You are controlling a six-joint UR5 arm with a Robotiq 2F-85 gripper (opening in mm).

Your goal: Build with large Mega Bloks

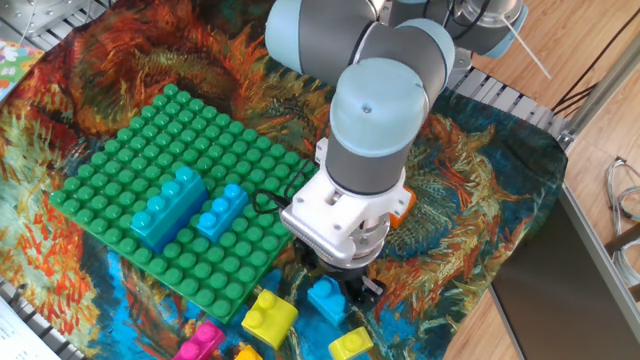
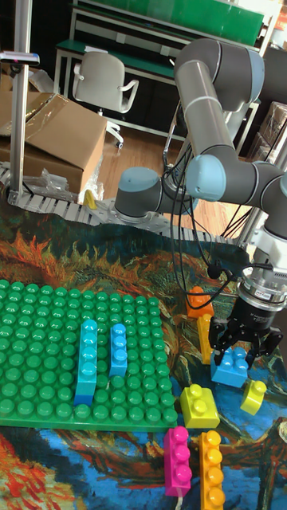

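i had the gripper [image 2: 241, 351] down low off the front right corner of the green studded plate [image 1: 120, 150], its fingers set around a blue square brick [image 2: 232, 366] with the patterned cloth [image 1: 480, 200] beneath. in the tall fixed view the dark fingers flanked the brick's top, but i could not tell whether they were pinching it or only straddling it. in the fixed view the wrist hid most of that contact.

three bricks were already pressed onto the plate, side by side near its front edge: a long teal brick [image 1: 165, 207] stacked on a darker blue one, and a shorter light blue brick [image 1: 221, 212], so the build had begun there. the loose supply lay just off the plate: a yellow square brick [image 2: 198, 405], a small yellow brick [image 2: 253, 395], a pink long brick [image 2: 177, 460], an orange long brick [image 2: 210, 468], and an orange brick [image 2: 198, 302] behind the arm. i judged the blue one was next to go onto the plate.
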